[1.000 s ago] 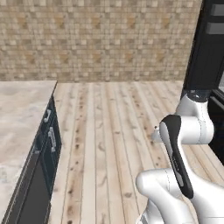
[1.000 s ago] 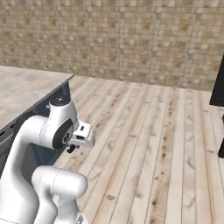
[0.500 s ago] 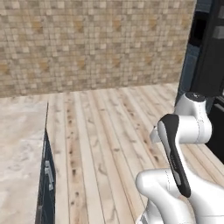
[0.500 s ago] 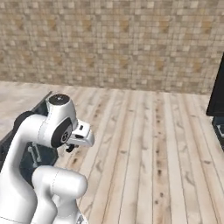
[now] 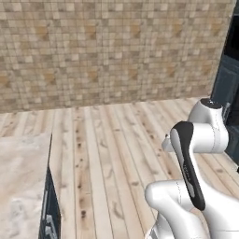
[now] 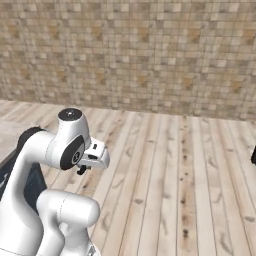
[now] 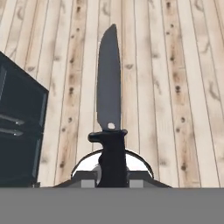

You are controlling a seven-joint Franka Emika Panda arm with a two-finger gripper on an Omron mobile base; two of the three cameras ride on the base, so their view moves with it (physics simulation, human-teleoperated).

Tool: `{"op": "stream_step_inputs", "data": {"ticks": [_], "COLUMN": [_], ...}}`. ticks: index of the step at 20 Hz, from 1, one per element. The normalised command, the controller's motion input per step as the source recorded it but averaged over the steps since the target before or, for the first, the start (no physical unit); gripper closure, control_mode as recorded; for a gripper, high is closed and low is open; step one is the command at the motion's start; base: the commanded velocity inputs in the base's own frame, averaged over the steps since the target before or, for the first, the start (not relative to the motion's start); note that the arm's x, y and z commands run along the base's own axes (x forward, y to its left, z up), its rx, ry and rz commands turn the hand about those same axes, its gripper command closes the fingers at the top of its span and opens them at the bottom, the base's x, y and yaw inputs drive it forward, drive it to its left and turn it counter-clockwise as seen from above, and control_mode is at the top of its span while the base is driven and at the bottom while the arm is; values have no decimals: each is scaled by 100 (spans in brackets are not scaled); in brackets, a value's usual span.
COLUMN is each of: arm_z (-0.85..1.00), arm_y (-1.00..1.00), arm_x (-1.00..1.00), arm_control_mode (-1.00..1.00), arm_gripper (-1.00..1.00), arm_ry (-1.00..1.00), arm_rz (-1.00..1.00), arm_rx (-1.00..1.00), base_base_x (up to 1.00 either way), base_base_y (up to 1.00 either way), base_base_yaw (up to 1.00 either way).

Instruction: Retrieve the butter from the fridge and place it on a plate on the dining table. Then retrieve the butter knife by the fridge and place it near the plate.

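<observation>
The butter knife (image 7: 109, 87) is a dark knife with a long grey-black blade and a black handle. In the hand view it points away from the hand over the wooden floor. My gripper (image 7: 112, 174) is shut on its handle, with the guard just beyond the fingertips. In the right base view the hand (image 6: 94, 156) hangs folded close to the arm, above the floor. A dark blue cabinet stands at the right edge of the left base view. Butter, plate and dining table are out of view.
A marbled counter (image 5: 18, 177) on dark drawer fronts (image 5: 49, 214) sits at the lower left; the same dark cabinet (image 7: 17, 131) is under the hand's left. A tiled stone wall (image 6: 140, 55) closes the back. Wooden plank floor (image 5: 107, 154) lies between.
The whole picture has shifted, so the base has turned: the counter slid off to the lower left and the wall now fills the background. The knife stays in the grip.
</observation>
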Motion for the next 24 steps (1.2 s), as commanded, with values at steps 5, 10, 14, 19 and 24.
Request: {"op": "stream_step_inputs", "data": {"ticks": [5,10,14,19,24], "arm_z": [0,0,0,0,0], "arm_y": [0,0,0,0,0], "arm_x": [0,0,0,0,0], "arm_control_mode": [100,100,100,100,100], "arm_gripper": [100,100,100,100,100], "arm_ry": [0,0,0,0,0], "arm_rz": [0,0,0,0,0], "arm_rx": [0,0,0,0,0], "base_base_x": [100,100,100,100,100], "base_base_y": [0,0,0,0,0], "base_base_yaw": [13,13,17,41,53]}}
